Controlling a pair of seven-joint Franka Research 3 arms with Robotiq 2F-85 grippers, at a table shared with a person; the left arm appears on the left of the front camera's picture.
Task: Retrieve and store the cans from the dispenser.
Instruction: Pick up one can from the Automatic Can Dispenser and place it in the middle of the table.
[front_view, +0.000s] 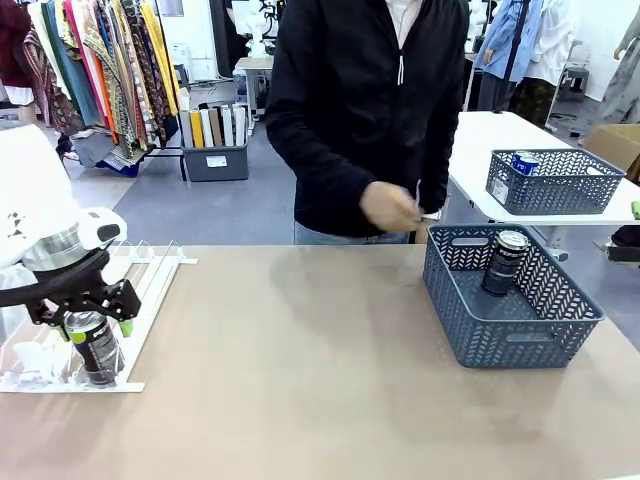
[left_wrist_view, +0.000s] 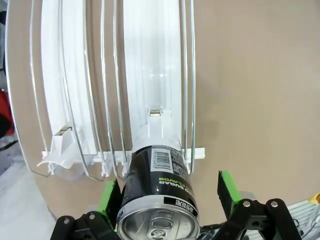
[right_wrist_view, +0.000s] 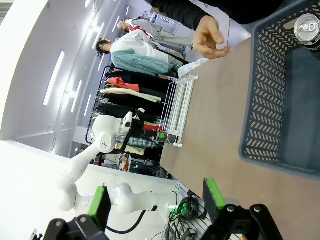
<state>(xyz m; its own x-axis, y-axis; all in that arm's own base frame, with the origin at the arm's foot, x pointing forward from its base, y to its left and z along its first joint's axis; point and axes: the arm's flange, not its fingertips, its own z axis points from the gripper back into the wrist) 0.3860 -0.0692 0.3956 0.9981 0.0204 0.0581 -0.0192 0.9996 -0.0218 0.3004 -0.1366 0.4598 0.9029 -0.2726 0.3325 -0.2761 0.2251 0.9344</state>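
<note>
A dark can (front_view: 96, 348) with label print stands at the front end of the white dispenser (front_view: 150, 285) on the table's left. My left gripper (front_view: 95, 332) is open and straddles this can. In the left wrist view the can (left_wrist_view: 157, 192) sits between the green pads (left_wrist_view: 226, 187), with a gap on the right side, at the foot of a dispenser lane (left_wrist_view: 150, 75). Another dark can (front_view: 505, 262) stands upright in the grey-blue basket (front_view: 520, 335) on the right. My right gripper (right_wrist_view: 156, 200) is open and holds nothing, held nearly level well above table height near that basket (right_wrist_view: 270, 100).
A person in a black jacket stands at the far side, one hand (front_view: 390, 207) held over the table's far edge. A second basket (front_view: 555, 185) with a blue can (front_view: 524, 161) sits on a white table behind. Bare tabletop (front_view: 300, 360) lies between dispenser and basket.
</note>
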